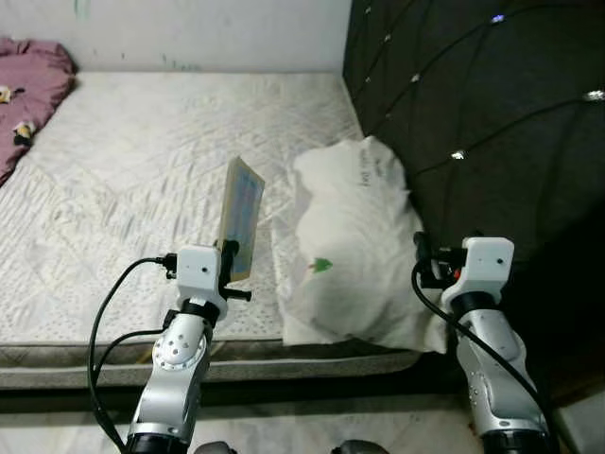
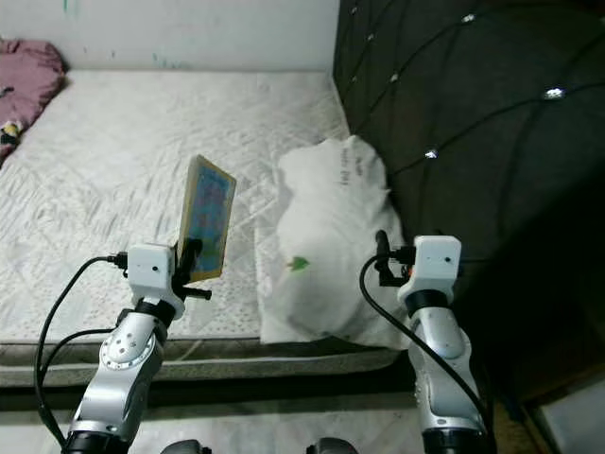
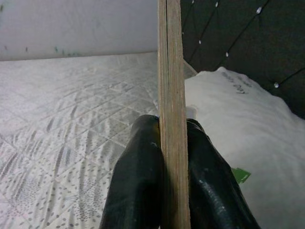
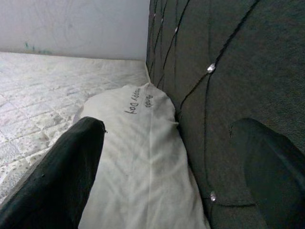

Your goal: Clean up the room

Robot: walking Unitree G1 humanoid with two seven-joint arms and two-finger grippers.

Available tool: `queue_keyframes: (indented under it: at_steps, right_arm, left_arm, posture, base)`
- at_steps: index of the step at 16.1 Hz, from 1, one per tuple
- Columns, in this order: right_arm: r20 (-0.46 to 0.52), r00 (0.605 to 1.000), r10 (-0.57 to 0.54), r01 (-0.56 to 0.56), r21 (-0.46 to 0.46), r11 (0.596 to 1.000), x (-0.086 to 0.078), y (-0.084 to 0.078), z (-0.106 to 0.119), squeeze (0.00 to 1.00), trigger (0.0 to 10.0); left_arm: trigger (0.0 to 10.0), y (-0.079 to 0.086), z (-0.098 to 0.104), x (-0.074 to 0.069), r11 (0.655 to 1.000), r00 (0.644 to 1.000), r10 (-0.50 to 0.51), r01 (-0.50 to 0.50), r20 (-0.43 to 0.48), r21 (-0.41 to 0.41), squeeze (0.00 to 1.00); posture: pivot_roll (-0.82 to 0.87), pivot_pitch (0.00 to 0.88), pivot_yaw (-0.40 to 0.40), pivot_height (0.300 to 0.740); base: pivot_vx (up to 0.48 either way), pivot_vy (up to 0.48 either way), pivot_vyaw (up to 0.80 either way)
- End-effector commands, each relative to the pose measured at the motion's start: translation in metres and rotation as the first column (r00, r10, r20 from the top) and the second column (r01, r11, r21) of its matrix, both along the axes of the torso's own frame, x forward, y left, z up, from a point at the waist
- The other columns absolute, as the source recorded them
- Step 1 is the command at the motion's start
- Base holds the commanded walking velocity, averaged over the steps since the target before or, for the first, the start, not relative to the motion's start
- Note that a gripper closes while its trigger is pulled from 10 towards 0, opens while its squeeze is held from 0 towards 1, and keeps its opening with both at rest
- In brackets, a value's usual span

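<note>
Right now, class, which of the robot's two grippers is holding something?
The left gripper: its fingers are shut on a thin board, held upright above the mattress. The right gripper is open beside the pillow.

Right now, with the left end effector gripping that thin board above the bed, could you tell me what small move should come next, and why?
Probably carry the board away from the mattress toward wherever it belongs. The left end effector is clamped on its edge and holds it upright, so the grasp looks done. The right end effector is open and empty beside the white pillow, so it could take that afterwards.
</note>
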State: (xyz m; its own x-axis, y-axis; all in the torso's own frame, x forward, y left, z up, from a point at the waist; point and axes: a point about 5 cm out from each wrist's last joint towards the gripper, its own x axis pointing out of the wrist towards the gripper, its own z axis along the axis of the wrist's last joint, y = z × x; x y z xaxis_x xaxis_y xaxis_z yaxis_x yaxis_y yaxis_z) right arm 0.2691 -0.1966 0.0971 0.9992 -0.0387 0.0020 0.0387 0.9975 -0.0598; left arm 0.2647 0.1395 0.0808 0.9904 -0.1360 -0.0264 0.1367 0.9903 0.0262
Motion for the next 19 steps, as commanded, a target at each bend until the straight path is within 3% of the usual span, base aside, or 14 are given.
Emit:
queue_keyframes:
  at_steps: [1, 12, 16, 19]
  right_arm:
    - [0.007, 1.0, 0.015, -0.015, 0.004, 1.0, 0.0003, 0.0056, 0.0014, 0.0, 10.0]
    - [0.007, 0.999, 0.037, -0.036, -0.022, 0.999, -0.0006, 0.0087, -0.0009, 0.0, 10.0]
    - [0.017, 0.999, 0.051, -0.051, -0.027, 0.998, -0.0003, 0.0097, 0.0006, 0.0, 10.0]
    - [0.008, 0.999, 0.041, -0.041, -0.025, 0.999, -0.0001, 0.0075, -0.0005, 0.0, 10.0]
  left_arm:
    - [10.0, 0.0085, 0.0115, 0.0025, 1.0, 0.998, 0.019, -0.02, 0.053, 0.002, 0.0]
    - [10.0, 0.0078, 0.0139, 0.0064, 1.0, 0.999, 0.001, 0.001, 0.051, -0.027, 0.0]
    - [10.0, 0.0065, 0.0142, 0.006, 0.999, 0.999, -0.015, 0.017, 0.051, -0.034, 0.0]
    - [10.0, 0.0071, 0.0133, 0.0043, 0.999, 0.999, -0.018, 0.02, 0.049, -0.035, 0.0]
  posture:
    - [-0.05, 0.021, -0.02, 0.74]
    - [-0.05, 0.0, -0.008, 0.74]
    - [-0.05, 0.0, -0.011, 0.74]
    - [-0.05, 0.0, -0.011, 0.74]
  base:
    - [0.0, 0.0, 0.0]
    - [0.0, 0.0, 0.0]
    - [0.0, 0.0, 0.61]
    - [0.0, 0.0, 0.0]
